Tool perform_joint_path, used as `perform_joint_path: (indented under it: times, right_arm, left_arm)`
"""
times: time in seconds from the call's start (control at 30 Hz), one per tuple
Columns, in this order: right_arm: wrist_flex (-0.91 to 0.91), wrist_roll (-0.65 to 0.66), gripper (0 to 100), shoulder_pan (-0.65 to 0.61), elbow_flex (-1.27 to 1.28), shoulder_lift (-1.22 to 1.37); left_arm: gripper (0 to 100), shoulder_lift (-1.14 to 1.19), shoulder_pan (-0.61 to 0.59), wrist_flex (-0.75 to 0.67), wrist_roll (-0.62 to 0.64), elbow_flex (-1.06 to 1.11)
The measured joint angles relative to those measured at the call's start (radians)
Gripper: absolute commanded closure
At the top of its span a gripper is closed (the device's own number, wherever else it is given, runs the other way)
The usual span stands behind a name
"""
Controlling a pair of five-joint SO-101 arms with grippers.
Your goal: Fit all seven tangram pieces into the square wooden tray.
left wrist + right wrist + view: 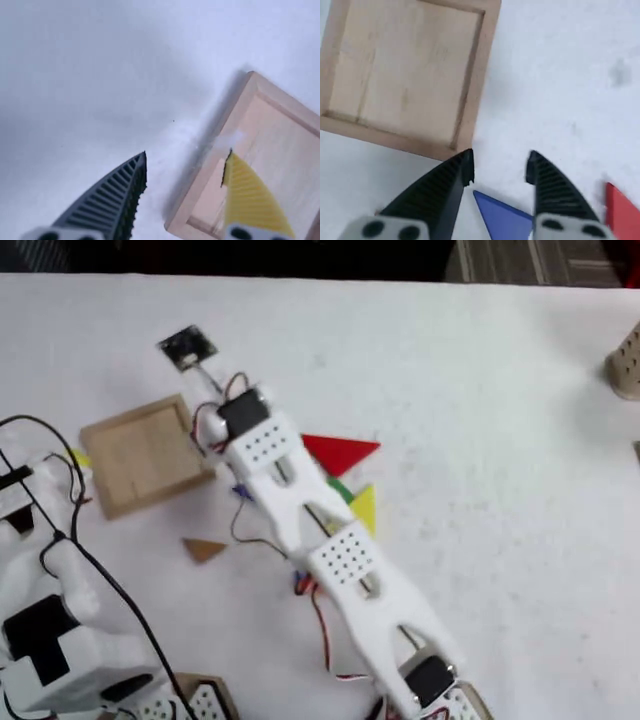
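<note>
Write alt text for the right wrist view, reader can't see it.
The right gripper, black ribbed fingers open, hangs over a blue triangular tangram piece lying on the white table. The square wooden tray sits just beyond the fingertips, its visible floor bare, and a red tangram piece pokes in at the frame edge.

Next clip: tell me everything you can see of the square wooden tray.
The square wooden tray is pale, unpainted wood: a raised rim around a flat recessed floor showing grain. It lies flat on the white table, askew to the table's edge, and holds no pieces. The left hand straddles one rim, its yellow finger over the floor; contact cannot be told.
</note>
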Motion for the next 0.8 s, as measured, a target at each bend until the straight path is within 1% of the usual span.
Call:
perform_joint_path:
  times: [0.17,0.33,0.53,0.6,0.73,0.8]
  right_arm:
    - [-0.112,-0.002,76.5,-0.017,0.000,0.120]
    - [-0.144,0.061,82.3,-0.017,-0.005,0.169]
    - [-0.141,0.072,98.7,-0.017,-0.020,0.187]
    - [-0.118,0.077,97.4,-0.017,-0.020,0.187]
    - [-0.005,0.141,98.2,-0.020,-0.020,0.172]
    - [0.025,0.158,98.2,-0.020,-0.014,0.166]
  left_arm:
    - [73,0.000,0.000,0.000,0.000,0.000]
    - [73,0.000,0.000,0.000,0.000,0.000]
    - [73,0.000,0.000,0.000,0.000,0.000]
    - [73,0.000,0.000,0.000,0.000,0.000]
    - [73,0.000,0.000,0.000,0.000,0.000]
    - [73,0.000,0.000,0.000,-0.012,0.000]
